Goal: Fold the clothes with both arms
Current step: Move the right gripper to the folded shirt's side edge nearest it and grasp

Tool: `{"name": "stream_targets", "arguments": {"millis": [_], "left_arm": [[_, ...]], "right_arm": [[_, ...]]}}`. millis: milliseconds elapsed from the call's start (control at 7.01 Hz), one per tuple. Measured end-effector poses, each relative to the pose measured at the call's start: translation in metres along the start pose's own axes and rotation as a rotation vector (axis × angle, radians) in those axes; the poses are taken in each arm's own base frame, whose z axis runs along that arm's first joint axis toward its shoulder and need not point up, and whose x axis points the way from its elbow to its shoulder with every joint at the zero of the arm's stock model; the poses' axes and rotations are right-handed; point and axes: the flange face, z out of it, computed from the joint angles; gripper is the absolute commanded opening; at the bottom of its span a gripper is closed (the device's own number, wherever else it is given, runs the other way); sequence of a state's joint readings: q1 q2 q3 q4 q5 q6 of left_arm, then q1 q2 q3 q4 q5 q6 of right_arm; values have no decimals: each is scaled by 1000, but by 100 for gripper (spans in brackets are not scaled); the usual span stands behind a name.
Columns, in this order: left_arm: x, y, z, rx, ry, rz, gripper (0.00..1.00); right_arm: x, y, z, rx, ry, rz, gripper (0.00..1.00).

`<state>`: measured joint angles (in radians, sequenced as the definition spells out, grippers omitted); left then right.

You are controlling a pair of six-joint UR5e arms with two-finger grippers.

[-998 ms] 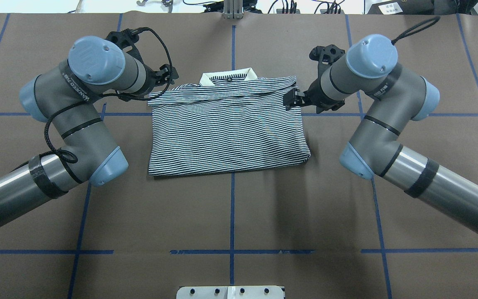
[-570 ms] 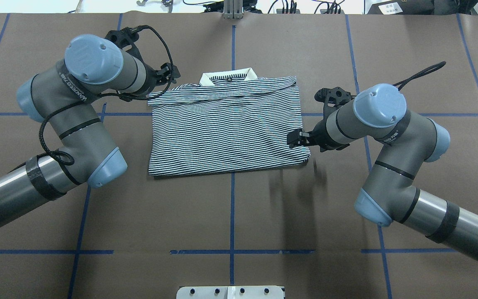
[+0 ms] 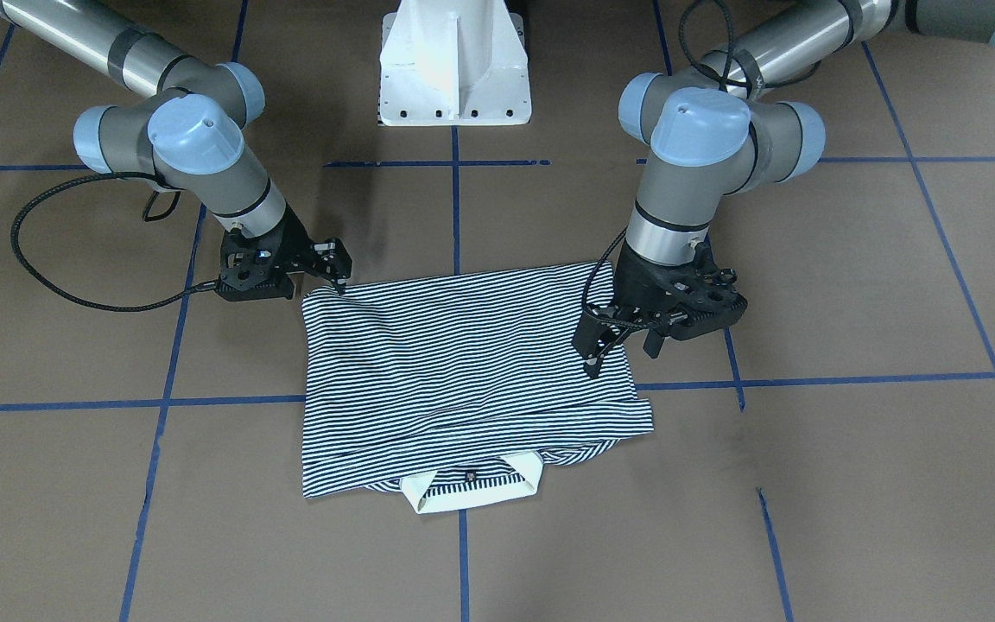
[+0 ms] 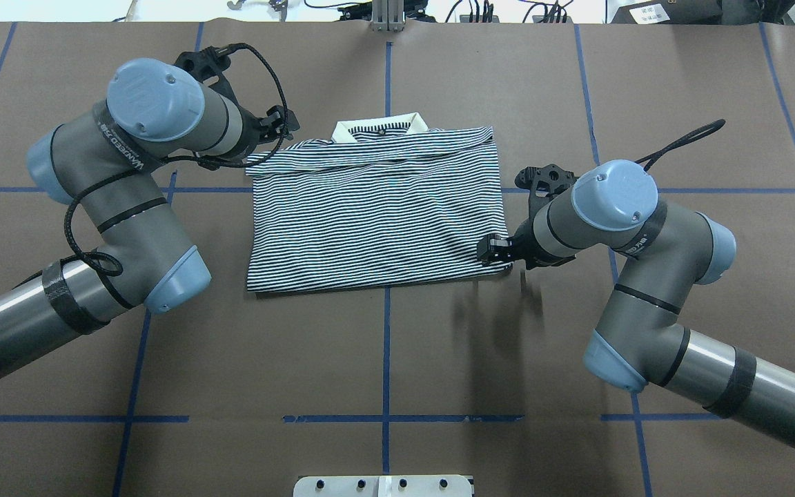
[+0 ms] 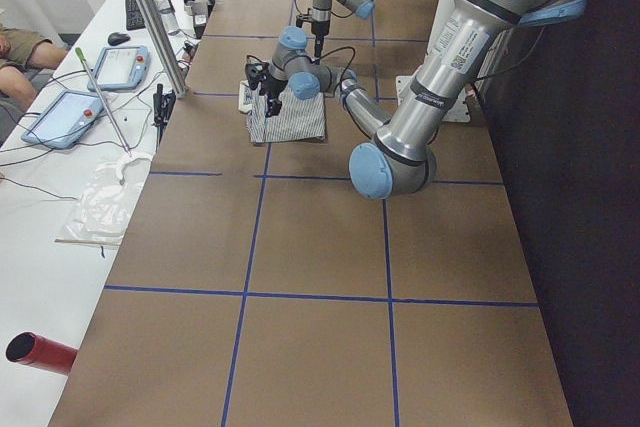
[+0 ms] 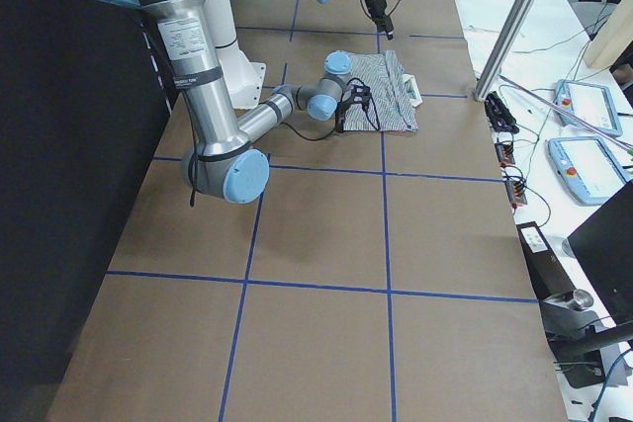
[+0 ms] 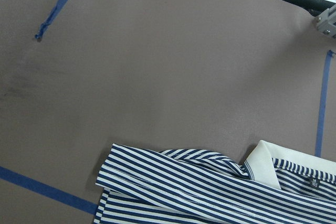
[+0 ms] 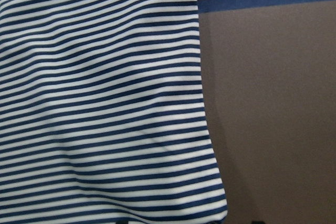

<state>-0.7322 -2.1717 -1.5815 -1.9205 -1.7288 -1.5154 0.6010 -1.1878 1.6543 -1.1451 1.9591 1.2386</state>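
Observation:
The striped polo shirt (image 4: pixel 377 214) lies folded into a flat rectangle in the middle of the table, its cream collar (image 4: pixel 381 128) at the far edge. It also shows from across the table (image 3: pixel 463 363). My left gripper (image 4: pixel 286 124) hovers open over the shirt's far left corner with nothing in it; across the table it (image 3: pixel 618 350) appears raised above the cloth. The left wrist view looks down on that corner (image 7: pixel 210 192) and the collar (image 7: pixel 262 163). My right gripper (image 4: pixel 486 250) is open at the near right corner, low over the cloth (image 8: pixel 105 103).
The table is covered in brown paper (image 4: pixel 384 345) with blue tape lines. The white pedestal base (image 3: pixel 454 60) stands at the robot's side. A metal post (image 4: pixel 387 17) rises at the far edge. Tablets (image 5: pixel 100 67) lie on a side bench.
My right gripper has moved from the shirt's far right corner along the right edge to the near right corner. The left arm has barely shifted. The shirt lies as before.

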Motion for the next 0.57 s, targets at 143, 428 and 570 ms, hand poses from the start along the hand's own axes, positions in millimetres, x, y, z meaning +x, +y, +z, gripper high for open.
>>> {"name": "stream_targets", "arguments": {"millis": [143,428,570], "left_arm": [[0,0,0,0,0,-3,100],[0,0,0,0,0,-9,100],[0,0,0,0,0,-10,100]], "right_arm": [[2,-3,1,2,4,0,66],[6,-9,4,6,15,6,9],[6,-10,5,6,17,6,0]]}}
